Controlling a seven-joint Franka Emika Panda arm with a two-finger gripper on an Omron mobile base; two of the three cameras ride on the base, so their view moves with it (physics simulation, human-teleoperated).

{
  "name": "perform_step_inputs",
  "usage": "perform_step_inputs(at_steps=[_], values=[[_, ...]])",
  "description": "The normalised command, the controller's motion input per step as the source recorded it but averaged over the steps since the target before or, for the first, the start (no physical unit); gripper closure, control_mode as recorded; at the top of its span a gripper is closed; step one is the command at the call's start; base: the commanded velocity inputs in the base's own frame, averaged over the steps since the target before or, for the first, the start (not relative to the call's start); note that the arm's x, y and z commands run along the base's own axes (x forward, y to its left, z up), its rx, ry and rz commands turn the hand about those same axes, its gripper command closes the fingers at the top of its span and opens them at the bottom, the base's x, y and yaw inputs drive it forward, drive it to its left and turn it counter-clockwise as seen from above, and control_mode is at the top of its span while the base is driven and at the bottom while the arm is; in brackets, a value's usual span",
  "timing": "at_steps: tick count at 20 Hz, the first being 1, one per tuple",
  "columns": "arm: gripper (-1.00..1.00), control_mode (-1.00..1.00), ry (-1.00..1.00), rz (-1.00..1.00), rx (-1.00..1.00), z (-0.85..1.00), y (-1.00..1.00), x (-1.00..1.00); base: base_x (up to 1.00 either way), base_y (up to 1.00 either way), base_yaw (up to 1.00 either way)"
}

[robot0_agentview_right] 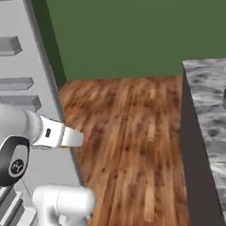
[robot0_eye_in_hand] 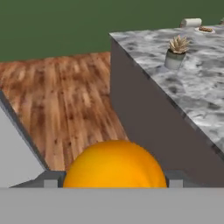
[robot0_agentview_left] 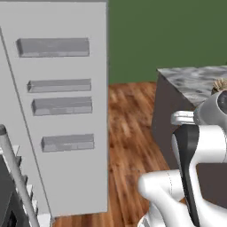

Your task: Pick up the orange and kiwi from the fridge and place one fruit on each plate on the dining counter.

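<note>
Gripping the orange (robot0_eye_in_hand: 114,164) between its fingers, the gripper (robot0_eye_in_hand: 113,183) faces the dining counter (robot0_eye_in_hand: 197,83), ahead and right.

Potted plant (robot0_eye_in_hand: 175,53), wood floor (robot0_agentview_right: 134,147), green wall (robot0_agentview_right: 139,26)

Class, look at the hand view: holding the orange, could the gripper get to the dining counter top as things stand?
Probably yes: the gripper holds the orange, and bare wooden floor lies before the dining counter; its near top looks free beside the potted plant.

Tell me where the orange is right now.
In the hand view, the orange sits between the hand's fingertips at bottom centre, above the wood floor, left of the dining counter.
</note>
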Motion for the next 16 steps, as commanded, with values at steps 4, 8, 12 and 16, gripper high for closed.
perform_step_inputs(at_steps=[4, 8, 12, 16], values=[[1.0, 1.0, 0.0, 0.0, 0.0, 0.0, 0.0, 0.0, 0.34, -0.15, -0.76], [1.0, 1.0, 0.0, 0.0, 0.0, 0.0, 0.0, 0.0, 0.57, -0.1, -0.62], [1.0, 1.0, 0.0, 0.0, 0.0, 0.0, 0.0, 0.0, 0.78, -0.03, -0.49], [1.0, 1.0, 0.0, 0.0, 0.0, 0.0, 0.0, 0.0, 1.0, -0.02, -0.16]])
